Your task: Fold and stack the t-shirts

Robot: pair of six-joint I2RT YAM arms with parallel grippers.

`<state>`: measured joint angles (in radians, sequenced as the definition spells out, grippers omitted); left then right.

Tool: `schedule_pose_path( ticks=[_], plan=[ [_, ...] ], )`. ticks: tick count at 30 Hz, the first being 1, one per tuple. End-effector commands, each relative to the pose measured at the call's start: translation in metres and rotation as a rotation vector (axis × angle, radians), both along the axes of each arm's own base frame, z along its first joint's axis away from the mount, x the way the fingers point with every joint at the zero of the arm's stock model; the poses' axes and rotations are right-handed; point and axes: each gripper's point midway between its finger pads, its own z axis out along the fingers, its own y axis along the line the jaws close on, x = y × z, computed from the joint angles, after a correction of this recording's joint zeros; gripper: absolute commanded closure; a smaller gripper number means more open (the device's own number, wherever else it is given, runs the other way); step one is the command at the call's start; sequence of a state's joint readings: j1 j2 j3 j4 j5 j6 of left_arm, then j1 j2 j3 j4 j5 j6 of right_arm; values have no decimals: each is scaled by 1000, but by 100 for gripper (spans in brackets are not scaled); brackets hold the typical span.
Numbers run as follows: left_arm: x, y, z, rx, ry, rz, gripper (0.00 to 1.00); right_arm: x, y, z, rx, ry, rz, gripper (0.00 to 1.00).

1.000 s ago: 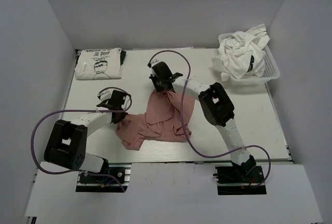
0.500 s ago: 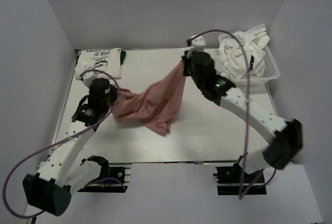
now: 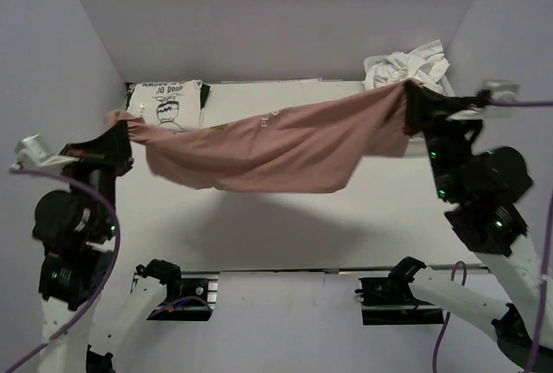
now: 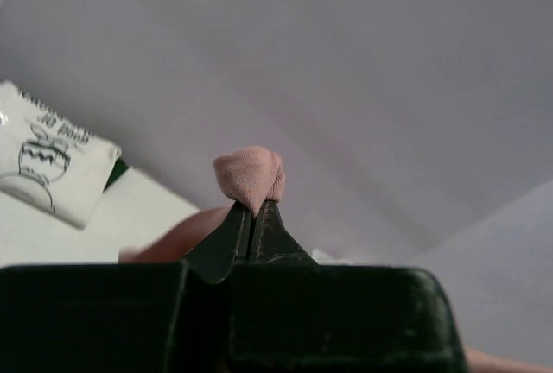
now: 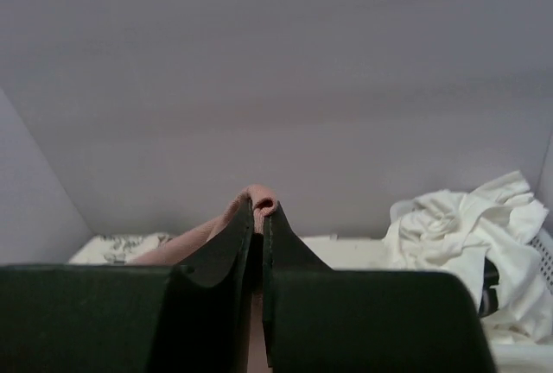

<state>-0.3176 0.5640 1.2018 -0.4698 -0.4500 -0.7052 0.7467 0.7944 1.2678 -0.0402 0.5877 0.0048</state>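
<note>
The left gripper (image 3: 119, 124) and the right gripper (image 3: 408, 90) are both pressed together, each pinching one end of the one dusty pink t-shirt (image 3: 276, 144), which hangs stretched in the air above the table (image 3: 389, 213). One folded white printed t-shirt (image 3: 164, 105) lies at the far left corner; a heap of white t-shirts (image 3: 406, 66) at the far right — their number I cannot tell.

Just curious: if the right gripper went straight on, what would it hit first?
Probably the grey back wall; the right gripper, shut on the pink t-shirt, points there. Depth unclear.
</note>
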Motion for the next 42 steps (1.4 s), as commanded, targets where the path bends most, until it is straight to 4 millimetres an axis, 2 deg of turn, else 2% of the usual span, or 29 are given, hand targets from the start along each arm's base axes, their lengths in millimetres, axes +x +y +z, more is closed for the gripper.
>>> schedule_pose_path(
  ticks=[1, 2, 3, 5, 6, 8, 9, 10, 11, 13, 14, 15, 16, 17, 18, 19, 20, 21, 22, 23, 25, 27, 28, 29, 31, 32, 35, 38, 42],
  plan=[
    [-23, 27, 12, -1, -29, 112, 100, -37, -49, 40, 74, -110, -76, 100],
    [-30, 32, 18, -12, -49, 124, 100, -38, -55, 38, 75, -111, -102, 100],
    [-25, 32, 12, -4, -23, 132, 100, -39, -65, 41, 110, -126, -149, 100],
    [-13, 28, 5, 12, 17, 132, 100, -30, -67, 24, 92, -84, -198, 100],
    [-5, 25, 1, 21, 40, 132, 100, -20, -68, 14, 91, -44, -245, 100],
    [29, 15, -26, 62, 145, 132, 100, 0, -61, -15, 53, 32, -310, 100],
    [44, 7, -44, 86, 203, 122, 100, 12, -58, -30, 43, 77, -359, 100],
    [57, 3, -60, 107, 255, 122, 100, 30, -47, -56, -18, 136, -390, 100],
    [81, -5, -88, 143, 347, 121, 100, 40, -45, -78, -50, 186, -434, 100],
    [106, -14, -134, 173, 475, 105, 100, 75, -31, -141, -192, 330, -483, 100],
    [126, -20, -174, 207, 590, 105, 100, 86, -15, -174, -158, 394, -419, 100],
    [133, -23, -197, 224, 657, 106, 90, 94, -9, -196, -176, 443, -400, 100],
    [141, -27, -215, 225, 707, 99, 77, 113, -9, -241, -247, 554, -420, 100],
    [147, -34, -240, 244, 774, 73, 58, 120, -14, -266, -225, 614, -418, 100],
    [146, -32, -261, 270, 868, 73, 32, 131, -14, -294, -228, 687, -412, 89],
    [151, -34, -298, 294, 1001, 80, 1, 131, -16, -328, -287, 795, -417, 68],
    [157, -33, -295, 289, 1035, 108, 0, 141, -19, -324, -224, 815, -416, 47],
    [155, -30, -305, 293, 1095, 137, 0, 140, -18, -348, -272, 899, -410, 10],
    [148, -23, -315, 305, 1167, 166, 0, 143, -15, -350, -268, 921, -398, 10],
    [151, -24, -318, 300, 1176, 170, 0, 140, -16, -367, -286, 983, -399, 10],
    [152, -30, -322, 271, 1146, 133, 0, 139, -14, -372, -278, 1000, -390, 10],
    [136, -31, -329, 260, 1135, 96, 0, 133, -9, -372, -226, 1008, -362, 10],
    [128, -30, -332, 237, 1136, 106, 0, 124, -8, -386, -223, 1047, -336, 10],
    [110, -25, -351, 235, 1178, 116, 0, 117, -3, -383, -157, 1057, -313, 10],
    [88, -20, -355, 167, 1159, 142, 0, 98, 1, -400, -115, 1102, -272, 10],
    [68, -15, -378, 167, 1200, 153, 0, 93, 10, -404, -67, 1122, -241, 10],
    [32, -7, -405, 97, 1241, 171, 0, 76, 19, -417, -10, 1130, -154, 10],
    [6, 1, -428, 47, 1273, 216, 0, 77, 24, -410, 22, 1096, -124, 10],
    [15, 3, -431, 12, 1177, 220, 3, 76, 30, -406, 26, 1085, -85, 10]
  ],
)
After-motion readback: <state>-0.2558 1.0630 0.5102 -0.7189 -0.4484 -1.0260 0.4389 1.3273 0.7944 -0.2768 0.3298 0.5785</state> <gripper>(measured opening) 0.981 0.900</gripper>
